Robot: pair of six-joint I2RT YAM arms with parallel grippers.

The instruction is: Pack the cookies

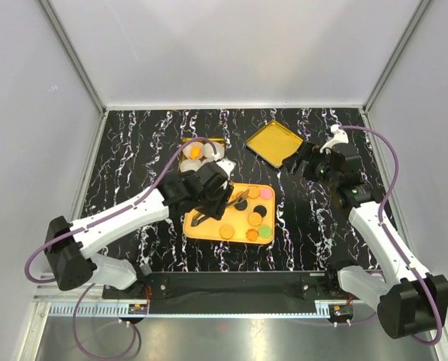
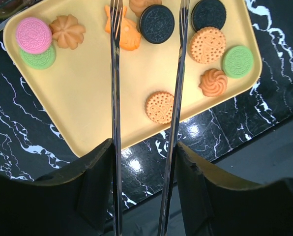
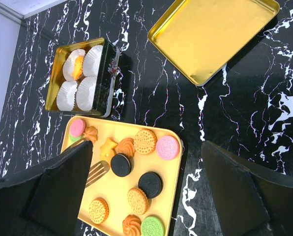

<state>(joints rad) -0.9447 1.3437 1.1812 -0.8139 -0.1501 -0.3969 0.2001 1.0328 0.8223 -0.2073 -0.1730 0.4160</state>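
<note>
Jaws of the left gripper (image 2: 143, 147) pinch the tongs (image 2: 115, 98), prongs apart, likely to lift small cookies (image 2: 159, 107) cleanly off the yellow tray (image 2: 87, 108). We see the tin (image 3: 110, 69) just beside it (one paper cup (image 3: 68, 71) already holds an orange piece), the lid (image 3: 210, 39) set aside to the right. Our right gripper (image 3: 147, 145) hangs wide open, empty, probably keeping clear of the tray.

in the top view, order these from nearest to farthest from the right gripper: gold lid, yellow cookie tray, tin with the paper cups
1. Gold lid: just left of the right gripper, towards the back of the table.
2. Yellow cookie tray: further left and closer to the arm bases.
3. Tin with the paper cups: farthest left, behind the tray.
</note>
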